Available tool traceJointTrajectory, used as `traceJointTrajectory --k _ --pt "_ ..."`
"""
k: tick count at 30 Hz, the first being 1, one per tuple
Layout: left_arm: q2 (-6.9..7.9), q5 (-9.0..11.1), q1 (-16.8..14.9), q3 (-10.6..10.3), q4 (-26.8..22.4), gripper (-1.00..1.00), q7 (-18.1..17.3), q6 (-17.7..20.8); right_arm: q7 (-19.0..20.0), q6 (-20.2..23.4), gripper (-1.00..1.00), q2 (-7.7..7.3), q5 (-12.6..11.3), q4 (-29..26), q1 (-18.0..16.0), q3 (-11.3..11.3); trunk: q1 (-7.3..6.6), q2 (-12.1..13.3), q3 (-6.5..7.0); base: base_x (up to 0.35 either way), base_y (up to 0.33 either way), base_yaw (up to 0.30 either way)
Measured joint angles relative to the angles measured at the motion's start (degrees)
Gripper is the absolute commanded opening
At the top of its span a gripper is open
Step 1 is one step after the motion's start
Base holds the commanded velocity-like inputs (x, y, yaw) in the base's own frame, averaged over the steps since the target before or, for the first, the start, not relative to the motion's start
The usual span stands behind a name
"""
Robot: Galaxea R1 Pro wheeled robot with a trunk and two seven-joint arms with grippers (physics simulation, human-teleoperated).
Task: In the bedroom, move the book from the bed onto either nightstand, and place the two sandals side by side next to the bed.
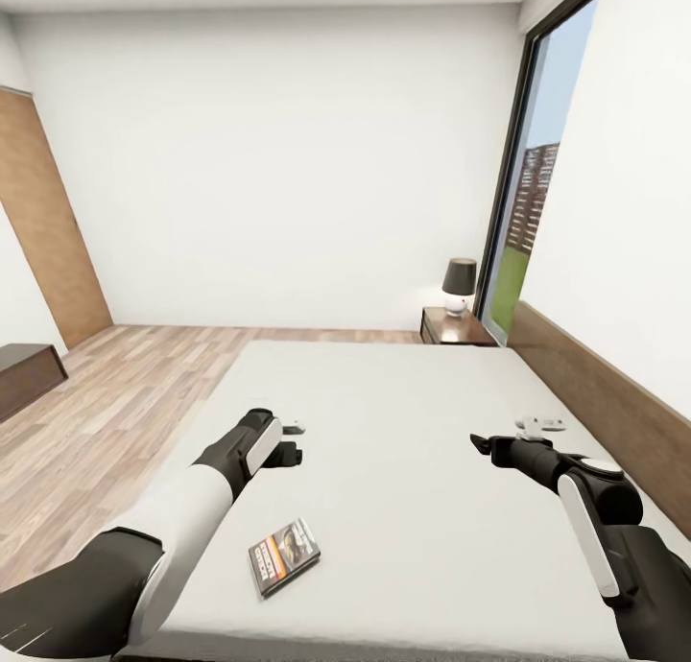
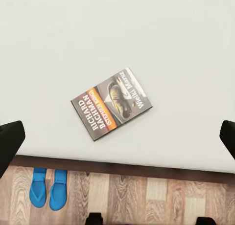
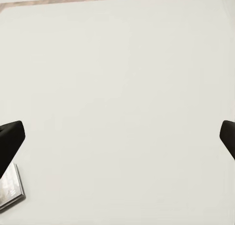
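Note:
The book [image 1: 284,556] lies flat on the bed's light-grey mattress [image 1: 403,422], near its near edge; the left wrist view shows its cover [image 2: 111,103] with orange and grey bands. My left gripper [image 1: 295,441] hovers open above the mattress, a little beyond the book, nothing between its fingers [image 2: 10,142]. My right gripper [image 1: 489,439] hangs open over the mattress's right half, with a corner of the book [image 3: 10,188] at that view's edge. Two blue sandals [image 2: 38,186] [image 2: 58,188] lie side by side on the wood floor beside the bed frame [image 2: 122,164]. A nightstand [image 1: 456,328] with a lamp [image 1: 460,286] stands at the far right.
The brown headboard [image 1: 614,403] runs along the right wall. A tall dark-framed window [image 1: 523,192] is beyond the nightstand. A low brown bench [image 1: 24,374] and a wooden door [image 1: 48,230] are at the left, with plank floor [image 1: 144,374] between them and the bed.

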Motion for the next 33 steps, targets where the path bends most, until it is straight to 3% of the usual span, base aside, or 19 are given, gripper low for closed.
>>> traceJointTrajectory --k 6,11,16,33 --pt "-0.01 -0.9 0.0 -1.2 -0.1 1.0 0.4 0.0 0.0 0.2 1.0 -0.03 0.0 0.0 0.0 -0.1 0.0 0.0 -0.55 0.0 0.0 0.0" --pt "0.04 -1.6 0.0 -5.6 -0.6 1.0 -0.4 -2.5 0.1 0.2 1.0 -0.08 0.0 0.1 0.0 -0.1 0.0 0.0 -1.0 0.0 0.0 0.0" --pt "0.05 -1.6 0.1 -7.6 -0.6 1.0 -0.7 -4.8 0.1 0.2 1.0 -0.09 0.0 0.1 0.0 -0.1 0.0 0.0 -1.46 0.0 0.0 0.0" --pt "0.06 -1.6 0.0 -8.4 -0.7 1.0 -0.9 -5.6 0.1 0.2 1.0 -0.09 0.0 0.1 0.0 -0.1 3.52 -6.4 -5.9 0.0 0.0 0.0"
